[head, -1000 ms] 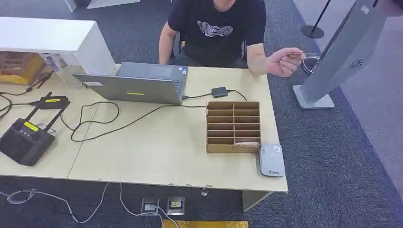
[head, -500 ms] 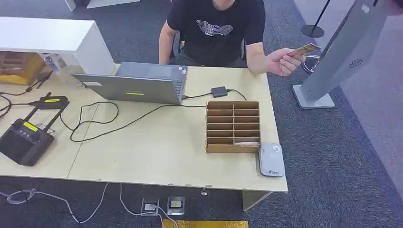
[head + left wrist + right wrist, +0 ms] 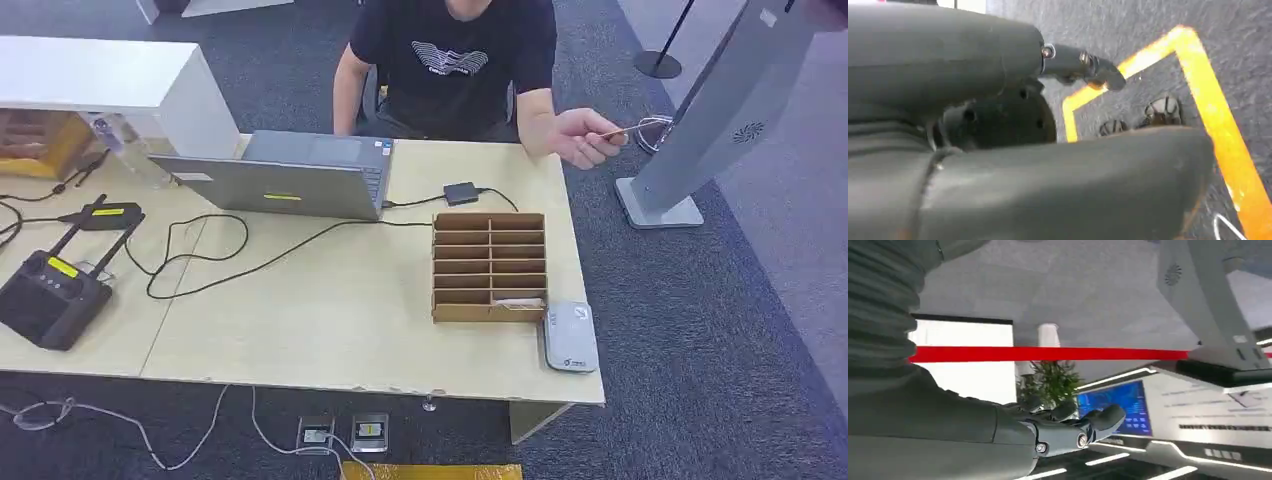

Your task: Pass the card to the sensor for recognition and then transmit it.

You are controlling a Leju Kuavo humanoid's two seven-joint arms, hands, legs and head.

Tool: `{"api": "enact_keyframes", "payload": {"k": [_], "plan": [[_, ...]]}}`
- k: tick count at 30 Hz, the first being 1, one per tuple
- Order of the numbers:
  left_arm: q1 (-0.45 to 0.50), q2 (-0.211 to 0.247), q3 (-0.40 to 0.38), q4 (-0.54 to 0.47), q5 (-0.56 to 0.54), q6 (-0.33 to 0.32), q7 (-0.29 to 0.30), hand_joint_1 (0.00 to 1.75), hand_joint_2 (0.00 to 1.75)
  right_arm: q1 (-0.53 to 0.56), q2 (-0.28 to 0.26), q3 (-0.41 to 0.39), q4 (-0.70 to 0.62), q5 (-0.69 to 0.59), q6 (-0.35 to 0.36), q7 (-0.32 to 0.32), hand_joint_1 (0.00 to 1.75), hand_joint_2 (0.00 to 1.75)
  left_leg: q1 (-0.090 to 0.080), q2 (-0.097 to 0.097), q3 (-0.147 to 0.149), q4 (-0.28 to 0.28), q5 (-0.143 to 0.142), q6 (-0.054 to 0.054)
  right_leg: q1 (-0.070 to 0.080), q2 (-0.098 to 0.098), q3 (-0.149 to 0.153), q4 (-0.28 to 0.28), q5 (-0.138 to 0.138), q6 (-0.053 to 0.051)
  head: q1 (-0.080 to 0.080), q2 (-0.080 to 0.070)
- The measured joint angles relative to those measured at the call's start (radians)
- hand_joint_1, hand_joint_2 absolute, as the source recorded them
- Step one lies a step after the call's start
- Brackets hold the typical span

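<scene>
Right robot hand [image 3: 1068,425] empty, card [image 3: 520,303] in person's hand

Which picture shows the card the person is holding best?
The head view: the card sits edge-on in the person's hand, beyond the table. The left wrist view faces the floor, the right wrist view a screen wall.

Before me a pale wooden desk [image 3: 330,320] stands on dark grey carpet [image 3: 720,330] (yellow tape [image 3: 1218,130] marks it), with a white cabinet [image 3: 110,80] beyond.
</scene>
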Motion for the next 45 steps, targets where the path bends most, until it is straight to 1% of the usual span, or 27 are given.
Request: {"api": "enact_keyframes", "payload": {"k": [3, 4, 6, 8, 13, 18, 20, 23, 25, 27, 28, 32, 33, 34, 35, 36, 37, 38, 39, 40, 41, 42, 45], "plan": [[0.002, 0.018, -0.016, -0.005, -0.01, -0.003, 0.003, 0.0, 0.0, 0.0, 0.043, 0.05, 0.005, -0.019, -0.066, 0.001, 0.0, 1.75, 0.001, 0.0, 0.0, 0.0, 0.001, -0.001, 0.001, 0.0, 0.0, 0.0, 0.0, 0.0, 0.0, 0.0], [0.002, 0.024, -0.019, -0.006, -0.013, -0.003, 0.006, 0.0, 0.0, 0.0, 0.06, 0.066, 0.006, -0.028, -0.099, 0.002, 0.0, 1.75, 0.001, 0.0, 0.0, 0.0, 0.001, -0.001, 0.001, 0.0, 0.0, 0.0, 0.0, 0.0, 0.0, 0.0], [0.003, 0.028, -0.025, -0.009, -0.018, 0.001, 0.012, 0.0, 0.0, -0.001, 0.094, 0.097, 0.013, -0.039, -0.154, 0.0, 0.0, 1.75, 0.001, 0.0, 0.0, 0.0, 0.001, -0.002, 0.001, 0.0, 0.0, 0.0, 0.0, 0.0, 0.0, 0.0], [0.003, 0.029, -0.033, -0.015, -0.019, 0.009, 0.019, 0.0, 0.0, -0.003, 0.121, 0.124, 0.021, -0.047, -0.187, -0.011, 0.0, 1.75, 0.001, 0.0, 0.0, 0.0, 0.001, -0.002, 0.0, 0.0, 0.0, 0.0, 0.0, 0.0, 0.0, 0.0], [0.004, 0.029, -0.044, -0.023, -0.023, 0.025, 0.029, 0.0, 0.0, -0.022, 0.181, 0.177, 0.038, -0.059, -0.201, -0.019, 0.0, 1.75, 0.001, 0.001, 0.0, 0.0, 0.001, -0.002, 0.0, 0.001, -0.001, 0.0, 0.001, -0.001, 0.0, 0.0], [0.004, 0.029, -0.047, -0.027, -0.013, 0.024, 0.032, 0.0, 0.0, -0.04, 0.215, 0.217, 0.053, -0.068, -0.215, -0.026, 0.0, 1.75, 0.001, 0.001, 0.0, 0.0, 0.001, -0.002, 0.001, 0.001, -0.001, 0.0, 0.001, -0.001, 0.0, 0.0], [0.005, 0.029, -0.047, -0.034, -0.022, 0.019, 0.049, 0.0, 0.0, -0.051, 0.235, 0.233, 0.058, -0.067, -0.236, -0.025, 0.0, 1.75, 0.001, 0.002, 0.0, 0.0, 0.001, -0.002, 0.001, 0.003, -0.001, 0.0, 0.001, -0.002, 0.0, 0.0], [0.006, 0.032, -0.054, -0.048, -0.04, -0.005, 0.09, 0.0, 0.0, -0.063, 0.273, 0.264, 0.066, -0.061, -0.267, -0.016, 0.0, 1.75, 0.001, 0.003, 0.0, 0.0, 0.001, -0.002, 0.001, 0.004, -0.001, 0.001, 0.002, -0.002, 0.0, 0.0], [0.009, 0.032, -0.058, -0.059, -0.041, -0.004, 0.116, 0.0, 0.0, -0.08, 0.297, 0.288, 0.068, -0.079, -0.234, 0.003, 0.0, 1.75, 0.001, 0.003, 0.0, 0.0, 0.002, -0.003, 0.001, 0.004, -0.001, 0.001, 0.002, -0.003, 0.0, 0.0], [0.01, 0.033, -0.062, -0.07, -0.042, 0.0, 0.125, 0.0, 0.0, -0.097, 0.311, 0.319, 0.051, -0.101, -0.19, 0.05, 0.0, 1.75, 0.001, 0.002, 0.0, 0.0, 0.002, -0.003, 0.001, 0.003, -0.001, 0.001, 0.002, -0.003, 0.0, 0.0], [0.012, 0.033, -0.064, -0.076, -0.042, 0.003, 0.126, 0.0, 0.0, -0.104, 0.314, 0.333, 0.039, -0.111, -0.181, 0.063, 0.0, 1.75, 0.001, 0.002, 0.0, 0.0, 0.002, -0.003, 0.001, 0.002, -0.001, 0.001, 0.002, -0.003, 0.001, 0.0], [0.023, 0.034, -0.065, -0.096, -0.046, 0.014, 0.13, 0.0, 0.0, -0.121, 0.327, 0.379, 0.023, -0.153, -0.209, 0.062, 0.0, 1.75, 0.001, 0.002, 0.0, 0.0, 0.002, -0.003, 0.001, 0.002, -0.001, 0.001, 0.002, -0.003, 0.0, 0.0], [0.025, 0.035, -0.065, -0.101, -0.043, 0.02, 0.13, 0.0, 0.0, -0.123, 0.33, 0.391, 0.02, -0.173, -0.19, 0.069, 0.0, 1.75, 0.001, 0.002, 0.0, 0.0, 0.002, -0.003, 0.001, 0.003, -0.001, 0.001, 0.002, -0.003, 0.0, 0.0], [0.025, 0.035, -0.065, -0.103, -0.037, 0.027, 0.128, 0.0, 0.0, -0.123, 0.328, 0.4, 0.002, -0.204, -0.144, 0.104, 0.0, 1.75, 0.0, 0.002, 0.0, 0.001, 0.002, -0.003, 0.0, 0.003, -0.001, 0.0, 0.003, -0.002, 0.0, 0.0], [0.026, 0.035, -0.065, -0.103, -0.032, 0.038, 0.115, 0.0, 0.0, -0.12, 0.316, 0.408, -0.04, -0.255, -0.042, 0.192, 0.0, 1.75, 0.0, 0.002, 0.001, 0.001, 0.002, -0.003, 0.0, 0.003, -0.001, 0.0, 0.003, -0.002, 0.0, 0.0], [0.026, 0.035, -0.064, -0.103, -0.03, 0.046, 0.1, 0.0, 0.0, -0.111, 0.295, 0.413, -0.102, -0.299, 0.07, 0.318, 0.0, 1.75, 0.0, 0.001, 0.001, 0.001, 0.002, -0.003, -0.001, 0.001, -0.001, 0.0, 0.003, -0.002, -0.001, 0.0], [0.026, 0.035, -0.061, -0.103, -0.03, 0.05, 0.086, 0.0, 0.0, -0.095, 0.267, 0.416, -0.181, -0.325, 0.152, 0.46, 0.0, 1.75, 0.0, -0.003, 0.0, 0.001, 0.002, -0.003, 0.0, -0.002, 0.0, 0.0, 0.003, -0.002, 0.0, 0.0], [0.029, 0.034, -0.06, -0.102, -0.03, 0.051, 0.074, 0.0, 0.0, -0.071, 0.245, 0.417, -0.282, -0.328, 0.193, 0.573, 0.0, 1.75, 0.0, -0.004, -0.002, 0.001, 0.003, -0.003, 0.0, -0.004, -0.001, 0.0, 0.002, -0.002, 0.002, 0.0], [0.032, 0.034, -0.059, -0.102, -0.03, 0.051, 0.069, 0.0, 0.0, -0.049, 0.225, 0.417, -0.385, -0.325, 0.201, 0.638, 0.0, 1.75, 0.0, -0.003, -0.002, 0.001, 0.002, -0.003, 0.0, -0.002, -0.002, 0.0, 0.002, -0.002, 0.001, 0.0], [0.034, 0.035, -0.058, -0.101, -0.031, 0.051, 0.067, 0.0, 0.0, -0.036, 0.211, 0.417, -0.475, -0.316, 0.203, 0.634, 0.0, 1.75, 0.0, 0.002, -0.002, 0.001, 0.002, -0.003, 0.0, 0.003, -0.004, 0.0, 0.003, -0.003, 0.0, 0.0], [0.034, 0.035, -0.054, -0.101, -0.032, 0.051, 0.065, 0.0, 0.0, -0.03, 0.202, 0.419, -0.53, -0.309, 0.203, 0.595, 0.0, 1.75, 0.0, 0.005, -0.001, 0.001, 0.002, -0.003, 0.0, 0.006, -0.004, 0.0, 0.003, -0.003, 0.0, 0.0], [0.032, 0.035, -0.051, -0.101, -0.033, 0.05, 0.064, 0.0, 0.0, -0.023, 0.192, 0.421, -0.571, -0.305, 0.202, 0.564, 0.0, 1.75, 0.0, 0.007, 0.0, 0.001, 0.001, -0.003, 0.0, 0.007, -0.004, 0.0, 0.003, -0.003, 0.0, 0.0], [0.029, 0.034, -0.041, -0.101, -0.036, 0.049, 0.053, 0.0, 0.0, 0.01, 0.166, 0.426, -0.685, -0.291, 0.198, 0.533, 0.0, 1.75, 0.001, 0.006, 0.001, 0.0, 0.001, -0.004, 0.001, 0.006, -0.003, 0.0, 0.003, -0.003, 0.0, 0.0]]}}
